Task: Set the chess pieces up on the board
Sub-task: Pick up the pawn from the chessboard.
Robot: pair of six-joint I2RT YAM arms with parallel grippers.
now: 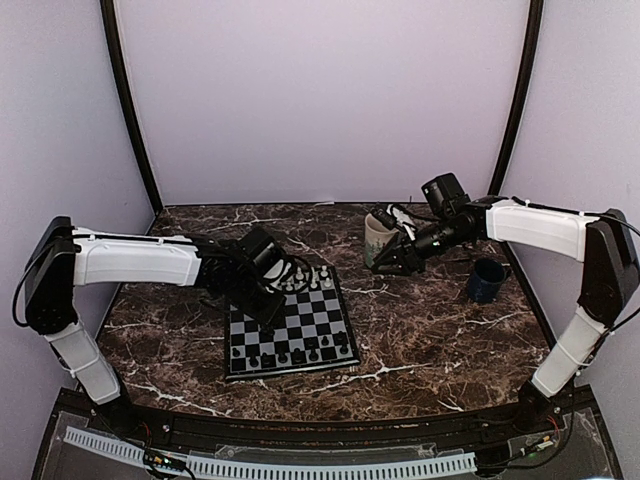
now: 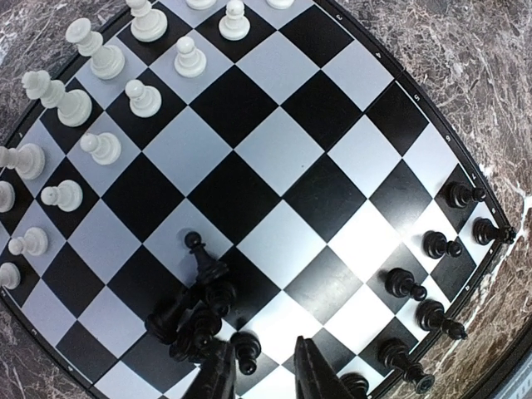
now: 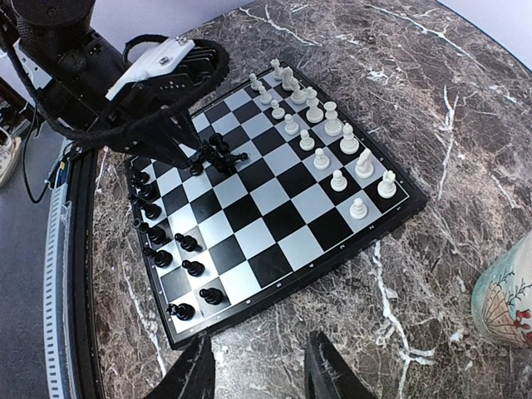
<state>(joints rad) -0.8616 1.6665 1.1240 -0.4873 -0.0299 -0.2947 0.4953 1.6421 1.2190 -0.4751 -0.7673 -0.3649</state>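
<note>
The board (image 1: 300, 325) lies on the marble table, also in the left wrist view (image 2: 274, 174) and right wrist view (image 3: 274, 216). White pieces (image 2: 100, 100) stand in two rows on the far side (image 3: 332, 141). Black pieces (image 2: 424, 274) stand along the near side. A cluster of black pieces (image 2: 195, 303) lies jumbled on the board, seen too in the right wrist view (image 3: 218, 154). My left gripper (image 2: 262, 370) is part shut just above the board beside this cluster, one black pawn (image 2: 245, 349) at its left finger. My right gripper (image 3: 258, 370) is open and empty over bare table right of the board.
A patterned mug (image 1: 379, 237) stands at the back right next to my right gripper (image 1: 392, 262); its side shows in the right wrist view (image 3: 507, 299). A dark blue cup (image 1: 486, 280) stands at the far right. The left arm (image 1: 140, 260) reaches over the board's left half.
</note>
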